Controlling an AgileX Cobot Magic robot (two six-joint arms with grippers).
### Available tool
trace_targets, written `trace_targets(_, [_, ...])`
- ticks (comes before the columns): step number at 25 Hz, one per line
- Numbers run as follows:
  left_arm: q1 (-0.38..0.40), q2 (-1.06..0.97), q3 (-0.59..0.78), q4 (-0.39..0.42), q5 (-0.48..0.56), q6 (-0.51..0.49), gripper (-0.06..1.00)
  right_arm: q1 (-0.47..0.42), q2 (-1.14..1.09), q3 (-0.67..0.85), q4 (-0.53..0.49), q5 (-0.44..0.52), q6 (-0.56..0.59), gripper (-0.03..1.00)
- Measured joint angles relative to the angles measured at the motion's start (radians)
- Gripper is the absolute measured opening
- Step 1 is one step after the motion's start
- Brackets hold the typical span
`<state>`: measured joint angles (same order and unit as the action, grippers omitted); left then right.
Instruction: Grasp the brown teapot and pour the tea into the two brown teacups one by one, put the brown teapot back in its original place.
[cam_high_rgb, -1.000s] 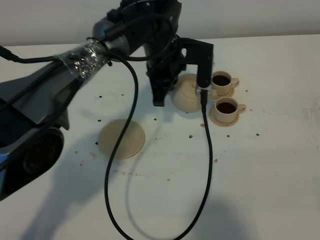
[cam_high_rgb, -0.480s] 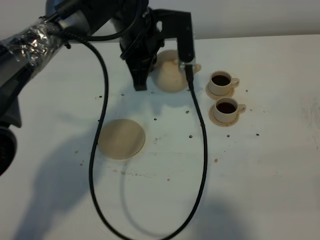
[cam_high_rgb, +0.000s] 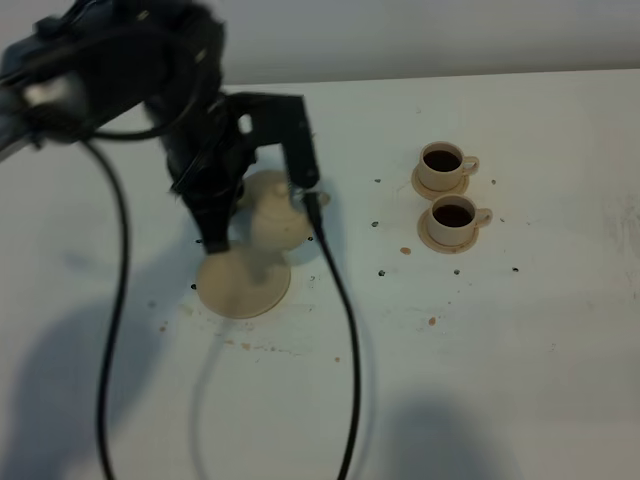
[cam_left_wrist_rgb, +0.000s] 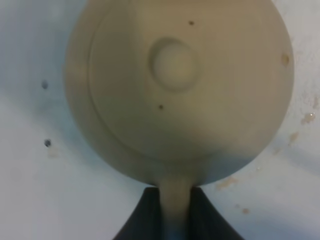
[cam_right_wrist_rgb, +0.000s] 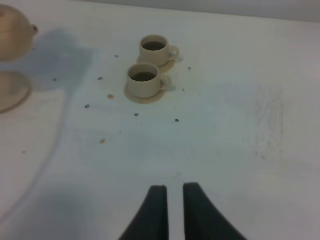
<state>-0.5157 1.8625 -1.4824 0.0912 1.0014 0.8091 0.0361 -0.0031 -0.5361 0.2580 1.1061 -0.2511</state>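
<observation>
My left tool (cam_left_wrist_rgb: 175, 212) clamped the squat beige ceramic teapot's (cam_high_rgb: 272, 215) handle above the flat round saucer (cam_high_rgb: 240, 285); my right tool (cam_right_wrist_rgb: 171, 210) hung nearly closed, empty.

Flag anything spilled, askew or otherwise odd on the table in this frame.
Small brown drips dot the white table near the two filled teacups, for instance beside the nearer cup's saucer, which suggests tea was splashed. The teapot, held by the left gripper, is not yet seated on the large saucer.
</observation>
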Motion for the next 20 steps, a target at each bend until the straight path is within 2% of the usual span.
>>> trace_targets(4, [0.033, -0.056, 0.171, -0.001, -0.159, -0.013, 0.08, 0.0, 0.0, 0.0, 0.0, 0.0, 0.0, 0.09])
trace_targets(8, [0.042, -0.057, 0.248, -0.002, -0.232, -0.011, 0.08, 0.0, 0.0, 0.0, 0.0, 0.0, 0.0, 0.09])
trace_targets(12, [0.042, -0.057, 0.256, -0.002, -0.246, -0.008, 0.08, 0.0, 0.0, 0.0, 0.0, 0.0, 0.0, 0.09])
trace_targets(20, [0.044, -0.057, 0.257, 0.014, -0.197, -0.013, 0.08, 0.0, 0.0, 0.0, 0.0, 0.0, 0.0, 0.09])
